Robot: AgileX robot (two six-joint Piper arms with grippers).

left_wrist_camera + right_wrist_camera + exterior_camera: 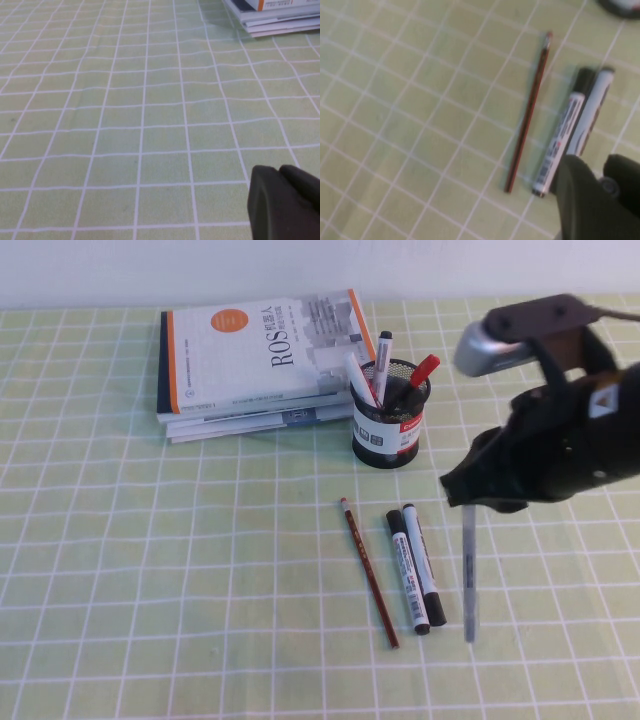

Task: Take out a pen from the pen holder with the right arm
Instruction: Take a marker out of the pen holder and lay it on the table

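Over on the left, the left tool hovers low over bare green checked table, with nothing near it. I can't tell from here whether it's open or closed.

Moving across, a stack of books lies flat at the back, the top one white and orange. Just to its right stands the holder, a black mesh cup, upright and close against the corner of the stack. There's a white pen poking up out of it, and a red pen leaning off to the right.

In front of the holder, down on the table, lies a pencil, its eraser end pointing back toward the cup. Just beside it on the right lie two markers, side by side and touching, black caps at opposite ends.

And here's the one that matters: the pen, a slim grey one, is out of the holder and hanging almost straight down, just right of the markers. Its lower end is down by the table. Whether it touches, I can't say.

The right tool is clamped on the pen's top end, pinching it from above. The dark right arm reaches in from the right edge, well clear of the holder.
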